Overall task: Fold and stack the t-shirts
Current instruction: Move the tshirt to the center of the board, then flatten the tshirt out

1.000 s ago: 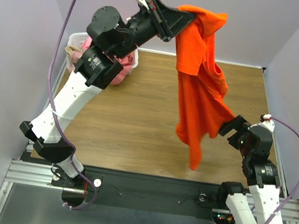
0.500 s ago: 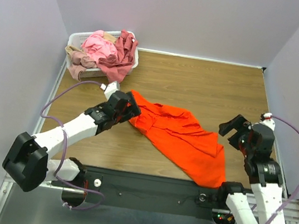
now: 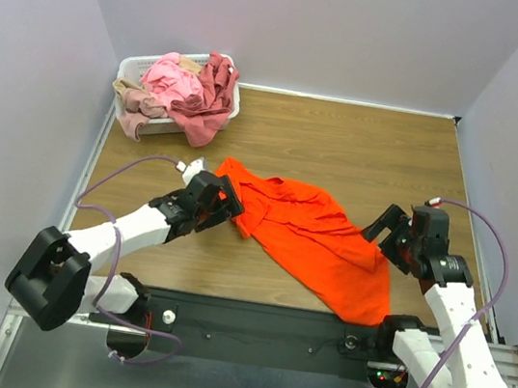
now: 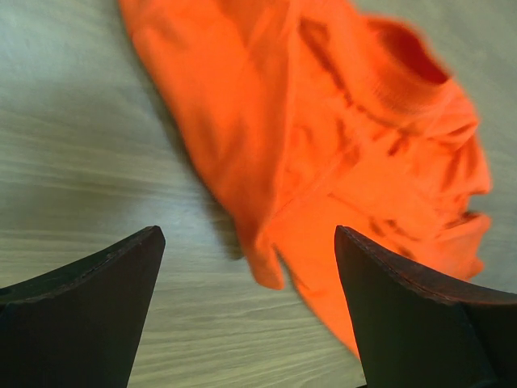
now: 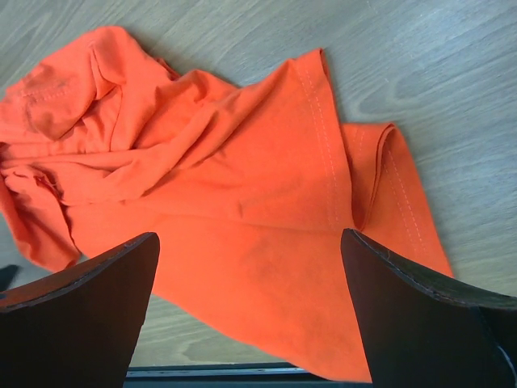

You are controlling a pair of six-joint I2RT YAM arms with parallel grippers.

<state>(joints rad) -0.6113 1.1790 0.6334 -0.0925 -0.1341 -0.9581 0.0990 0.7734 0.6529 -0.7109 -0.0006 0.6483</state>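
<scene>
Your wood-grain counter (image 3: 344,148) carries the orange t-shirt (image 3: 316,237), lying crumpled. Your left hand (image 3: 227,199), arm stretched low, sits spread at the shirt's left end. Your right hand (image 3: 378,233), also spread and empty, hovers at its right edge.

No legible text, label, brand, number or sign anywhere.

One orange shirt (image 3: 316,237) out on the table (image 3: 344,148). One basket (image 3: 134,65), just the one. Heaped inside: one pink shirt (image 3: 172,79), one maroon shirt (image 3: 212,101), one beige shirt (image 3: 133,97), so three colours showing and three shirts all told, with anything buried deeper impossible to count. Two arms, left arm (image 3: 127,226) and right arm (image 3: 456,311). Two grippers, left gripper (image 3: 229,199) and right gripper (image 3: 385,234), two fingers apiece.
</scene>
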